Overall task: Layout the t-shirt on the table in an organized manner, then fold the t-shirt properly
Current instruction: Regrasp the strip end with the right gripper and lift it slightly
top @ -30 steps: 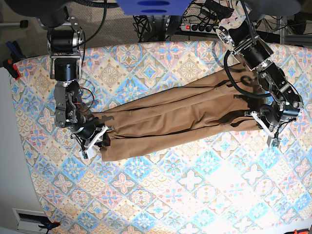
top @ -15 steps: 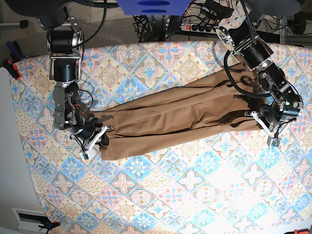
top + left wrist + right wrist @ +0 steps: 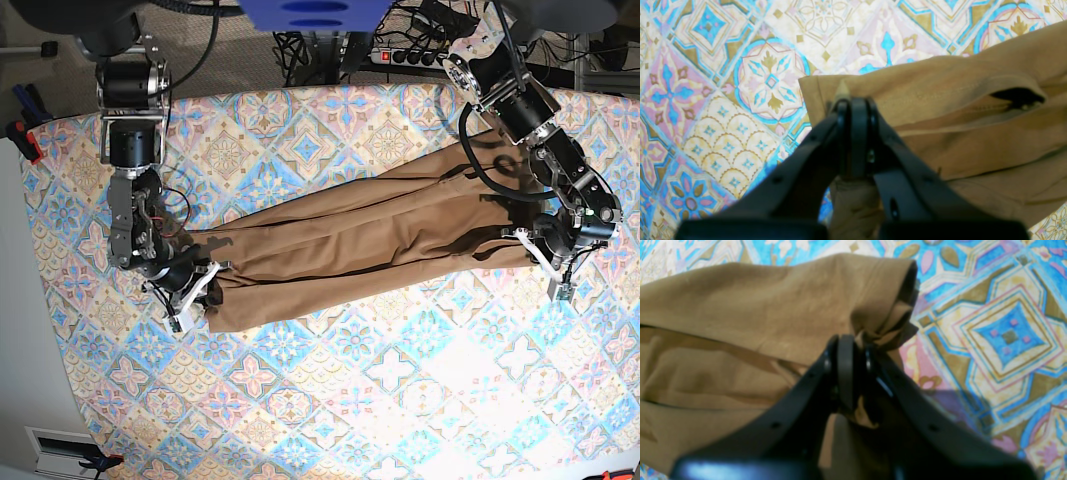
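Note:
The tan-brown t-shirt (image 3: pixel 370 235) lies bunched into a long band across the table (image 3: pixel 400 400), stretched between my two grippers. On the right of the base view, my left gripper (image 3: pixel 547 262) is shut on the shirt's end. The left wrist view shows that gripper (image 3: pixel 853 100) pinching a hemmed corner of the t-shirt (image 3: pixel 973 110) well above the table (image 3: pixel 740 66). My right gripper (image 3: pixel 195 295) holds the other end at the left. Seen from the right wrist, it (image 3: pixel 848 340) is shut on a crumpled fold of the t-shirt (image 3: pixel 756 313).
The patterned cloth covers the whole table (image 3: pixel 1007 333). A power strip and cables (image 3: pixel 410 50) lie behind the table's far edge. Red clamps (image 3: pixel 25 140) sit at the far left edge.
My right gripper has closed its jaws on the shirt's left end and shifted slightly. The left arm and the rest of the shirt have stayed put.

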`<state>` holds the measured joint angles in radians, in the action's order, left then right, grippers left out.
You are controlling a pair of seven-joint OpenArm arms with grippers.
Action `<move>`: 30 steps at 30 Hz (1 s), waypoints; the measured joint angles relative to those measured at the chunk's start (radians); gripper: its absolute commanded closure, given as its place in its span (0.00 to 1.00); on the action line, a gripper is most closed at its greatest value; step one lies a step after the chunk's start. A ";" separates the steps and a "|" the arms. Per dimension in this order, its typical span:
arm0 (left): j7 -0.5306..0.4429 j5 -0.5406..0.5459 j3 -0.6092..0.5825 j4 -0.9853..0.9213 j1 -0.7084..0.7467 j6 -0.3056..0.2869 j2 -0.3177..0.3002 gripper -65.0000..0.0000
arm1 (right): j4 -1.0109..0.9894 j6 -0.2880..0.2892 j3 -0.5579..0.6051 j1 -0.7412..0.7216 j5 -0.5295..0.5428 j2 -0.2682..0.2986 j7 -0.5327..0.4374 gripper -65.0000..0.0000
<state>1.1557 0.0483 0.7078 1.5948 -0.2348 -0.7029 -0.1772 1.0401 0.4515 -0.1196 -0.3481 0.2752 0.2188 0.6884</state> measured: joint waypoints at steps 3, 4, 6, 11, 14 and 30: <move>0.000 0.000 0.000 0.000 0.000 0.000 0.000 1.00 | 0.059 0.001 -0.001 -0.001 0.004 0.000 0.001 1.00; 0.000 0.000 0.000 0.000 0.000 0.000 0.000 1.00 | 0.070 0.001 -0.001 -0.003 0.004 0.000 0.004 1.00; 0.000 0.000 0.000 0.000 0.000 0.000 0.000 1.00 | 0.083 0.001 -0.001 -0.012 0.005 0.000 0.051 1.00; 0.000 0.000 0.000 0.000 0.000 0.000 0.000 1.00 | 0.083 0.000 -0.001 -0.002 0.004 0.000 0.079 1.00; 0.000 0.000 0.000 0.000 0.000 0.000 0.000 1.00 | 0.083 0.000 0.002 -0.005 0.005 0.000 0.078 0.93; -0.003 0.000 0.000 0.000 0.021 0.000 0.002 1.00 | 0.083 0.000 0.002 -0.002 0.003 0.000 0.079 1.00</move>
<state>1.1522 0.0483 0.7078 1.5951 -0.2134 -0.7029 -0.1753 1.1233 0.4519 -0.1173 -0.3504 0.2787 0.2188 0.7677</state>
